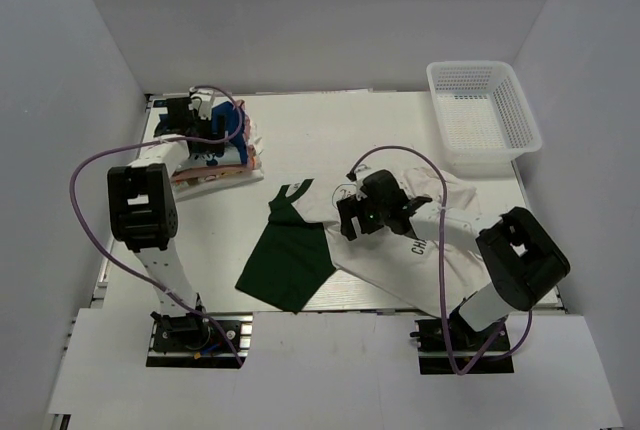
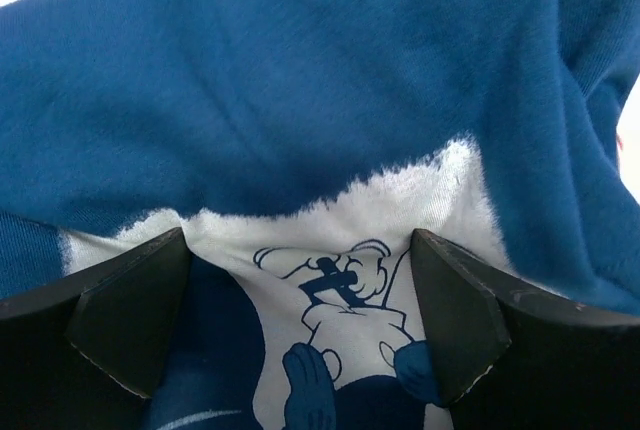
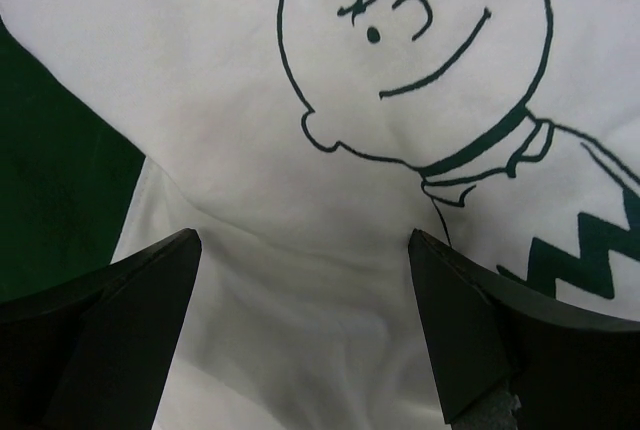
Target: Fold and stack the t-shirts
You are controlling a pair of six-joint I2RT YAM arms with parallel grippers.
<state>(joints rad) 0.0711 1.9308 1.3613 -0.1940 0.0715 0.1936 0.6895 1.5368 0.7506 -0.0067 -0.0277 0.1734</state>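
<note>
At the far left of the table point(image 1: 330, 140), the blue t-shirt point(image 2: 300, 100) tops a stack over pinkish ones point(image 1: 210, 175) beneath the left gripper point(image 2: 300, 325), its jaws spread and empty, while the cream t-shirt point(image 3: 300, 200) and dark green t-shirt point(image 1: 290, 255) lie unfolded, the right gripper point(image 3: 300, 330) hovering wide apart above the cream one.

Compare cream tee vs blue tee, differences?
The cream t-shirt has a dark-line cartoon boy; the blue t-shirt has a white cartoon print. Cream lies spread out, against the dark green t-shirt; blue tops a pile, far left. Shared: open right gripper over cream, open left gripper over blue.
</note>
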